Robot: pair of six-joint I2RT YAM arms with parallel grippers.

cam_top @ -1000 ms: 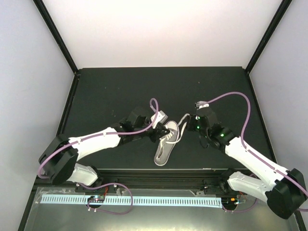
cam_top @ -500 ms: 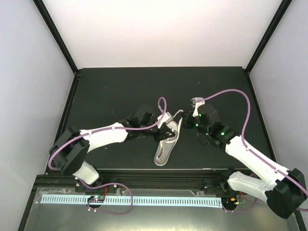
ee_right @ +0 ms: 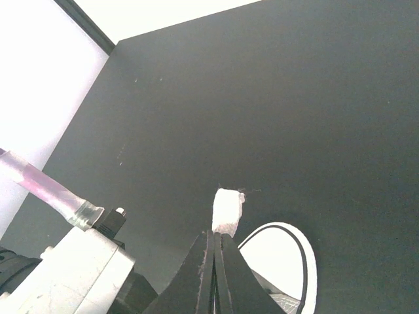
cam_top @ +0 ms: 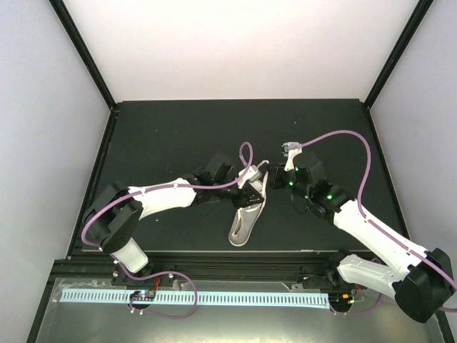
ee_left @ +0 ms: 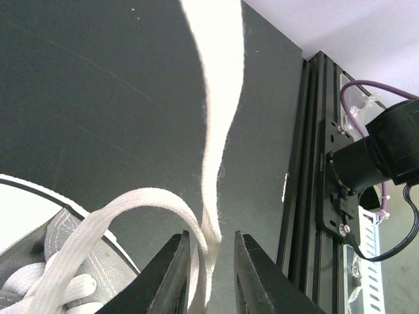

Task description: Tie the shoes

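The grey sneaker (cam_top: 245, 214) stands upright mid-table, its opening facing the camera. My left gripper (cam_top: 251, 184) hovers at the shoe's top. In the left wrist view this gripper (ee_left: 211, 234) is open, with a white lace (ee_left: 219, 98) running up between its fingers and touching only the left one. A lace loop (ee_left: 131, 208) curves back to the grey canvas (ee_left: 62, 252). My right gripper (cam_top: 275, 179) is just right of the shoe. In its own view it (ee_right: 213, 233) is shut on a lace end (ee_right: 228, 210), beside the white toe cap (ee_right: 281, 255).
The black table top (cam_top: 164, 136) is edged by black frame posts and pale walls. A black aluminium rail (ee_left: 308, 170) runs along the near edge beside the left arm's base. Purple cables (cam_top: 343, 137) arc over both arms.
My left arm has stretched to the right, bringing its gripper from the shoe's left side over the laces. The right gripper drew slightly up and left with its lace end. The shoe stayed upright in place.
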